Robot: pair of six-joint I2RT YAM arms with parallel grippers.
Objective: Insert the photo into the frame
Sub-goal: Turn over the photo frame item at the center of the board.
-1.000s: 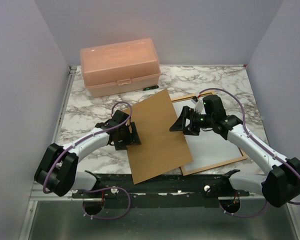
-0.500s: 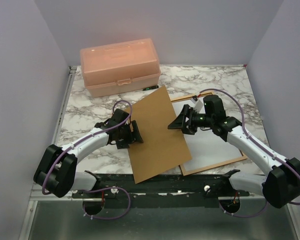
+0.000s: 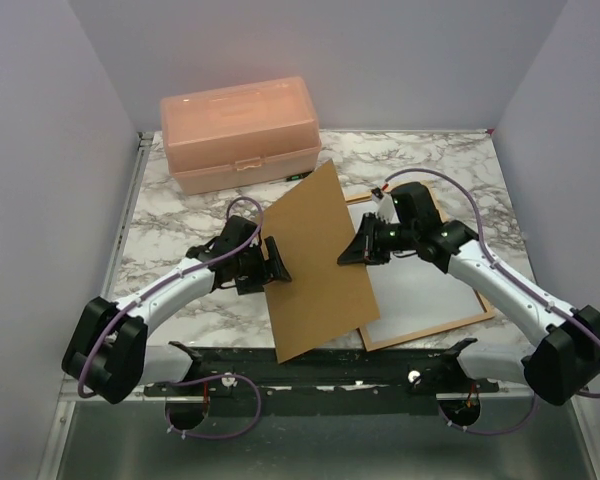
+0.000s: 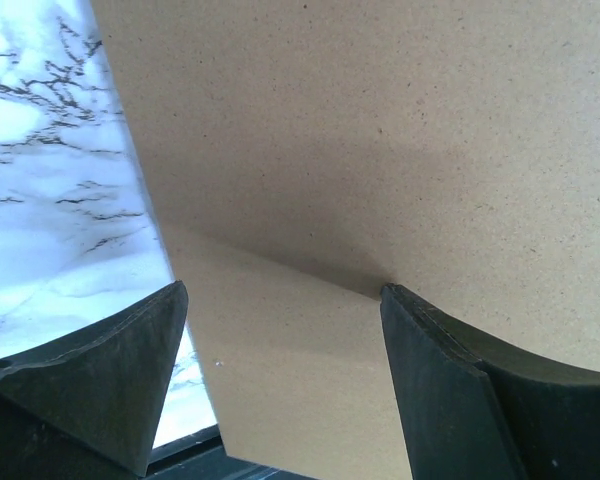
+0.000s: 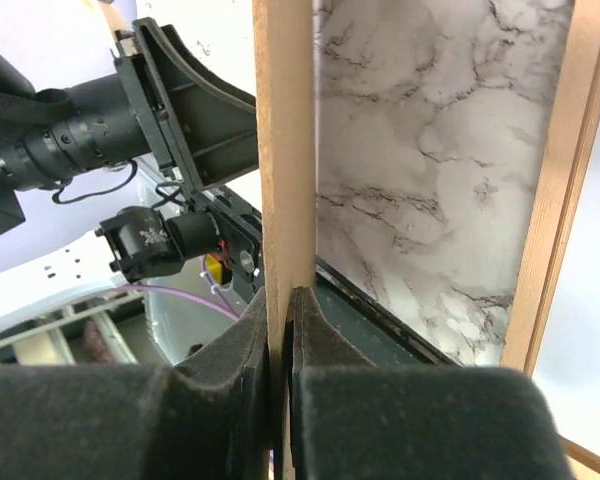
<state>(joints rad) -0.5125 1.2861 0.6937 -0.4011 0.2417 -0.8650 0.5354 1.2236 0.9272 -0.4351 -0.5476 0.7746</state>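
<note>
A plain brown backing board (image 3: 315, 265) stands tilted up over the table's middle. My right gripper (image 3: 352, 255) is shut on its right edge, and in the right wrist view the board's edge (image 5: 285, 150) runs straight into the shut jaws of the right gripper (image 5: 283, 310). At the board's left edge my left gripper (image 3: 277, 265) is open; the board (image 4: 380, 150) fills the left wrist view beyond the spread left gripper (image 4: 285, 290). The orange-brown frame (image 3: 430, 331) lies flat at the right. Inside it the photo (image 3: 425, 290) shows only plain white.
A pink plastic box (image 3: 240, 133) stands at the back left of the marble table (image 3: 180, 215). A dark rail runs along the table's near edge between the arm bases. Grey walls close in the left, right and back.
My right gripper has shut on the board's right edge and raised it, so the board tilts more steeply. The left gripper has shifted slightly right along the board's left edge, still open.
</note>
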